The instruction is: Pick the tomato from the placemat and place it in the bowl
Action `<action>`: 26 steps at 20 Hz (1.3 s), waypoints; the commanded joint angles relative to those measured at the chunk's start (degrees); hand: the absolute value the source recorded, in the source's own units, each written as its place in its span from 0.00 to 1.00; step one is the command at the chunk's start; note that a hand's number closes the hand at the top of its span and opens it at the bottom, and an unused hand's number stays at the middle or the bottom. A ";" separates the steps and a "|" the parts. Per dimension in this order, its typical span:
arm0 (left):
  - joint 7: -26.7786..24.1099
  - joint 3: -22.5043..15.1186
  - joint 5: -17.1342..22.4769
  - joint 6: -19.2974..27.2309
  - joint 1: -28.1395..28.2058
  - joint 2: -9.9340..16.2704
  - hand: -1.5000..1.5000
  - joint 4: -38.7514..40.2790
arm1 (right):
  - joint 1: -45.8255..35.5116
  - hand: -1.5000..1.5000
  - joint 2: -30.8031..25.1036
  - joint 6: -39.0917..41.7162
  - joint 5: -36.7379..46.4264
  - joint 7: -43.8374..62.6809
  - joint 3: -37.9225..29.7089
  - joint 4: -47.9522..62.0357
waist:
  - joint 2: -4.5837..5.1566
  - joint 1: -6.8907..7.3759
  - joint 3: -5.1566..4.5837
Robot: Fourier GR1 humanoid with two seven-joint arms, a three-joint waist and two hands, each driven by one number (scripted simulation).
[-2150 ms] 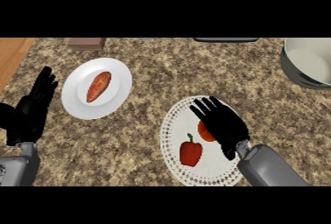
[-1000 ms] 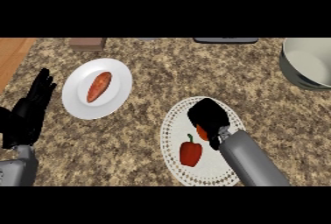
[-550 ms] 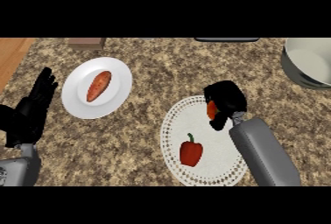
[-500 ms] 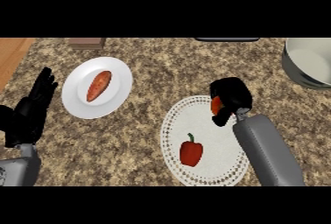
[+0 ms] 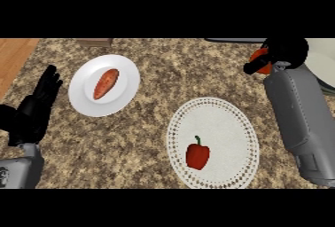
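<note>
Surface [image 5: 163, 88]: speckled brown stone filled most of the view, with a strip of wood at about ten o'clock.
Right forearm [image 5: 302, 119]: a grey arm ran up the three o'clock side from the lower edge toward one o'clock.
Placemat [image 5: 226, 128]: a round white mat with a dotted border lay toward five o'clock from the centre, the tomato no longer on it.
Plate [image 5: 124, 88]: white, at about ten o'clock, well apart from the placemat.
Bowl [image 5: 324, 60]: only a pale part of it showed at the two o'clock edge, just beside the right hand.
Left hand [image 5: 36, 111]: black, at nine o'clock near the edge, fingers straight and pointing up, touching nothing.
Right hand [image 5: 282, 51]: black, at one o'clock, curled round the tomato.
Sweet potato [image 5: 106, 83]: orange, lying on the plate.
Red pepper [image 5: 197, 154]: lying on the placemat.
Tomato [image 5: 260, 62]: red, partly hidden in the right hand, held just beside the bowl's rim.
</note>
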 commanded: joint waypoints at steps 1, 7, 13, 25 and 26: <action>1.15 0.06 -0.01 0.40 0.11 -0.08 0.50 -1.60 | -6.48 1.00 -3.55 -7.70 5.41 7.85 -1.34 1.66 | -0.32 0.28 0.03; -0.11 -0.29 -0.94 0.64 0.93 -0.88 0.50 0.44 | -16.64 1.00 -7.08 -15.21 5.82 9.89 -4.96 8.43 | -0.22 -0.24 0.02; 2.01 -0.95 -2.37 2.46 -2.61 -2.27 0.50 0.89 | -17.69 1.00 -12.27 -21.43 4.83 6.94 -8.09 17.93 | -0.24 -0.99 0.04; -1.91 0.33 -1.39 -1.01 1.57 -0.79 0.50 0.39 | -12.64 1.00 -21.56 -34.00 -5.82 -12.49 -17.83 30.98 | 0.12 -0.06 0.13; 1.31 -0.27 -1.66 0.05 -0.78 -1.19 0.50 -1.27 | -12.07 1.00 -23.88 -33.73 -6.87 -15.10 -18.95 31.86 | 0.24 0.02 0.19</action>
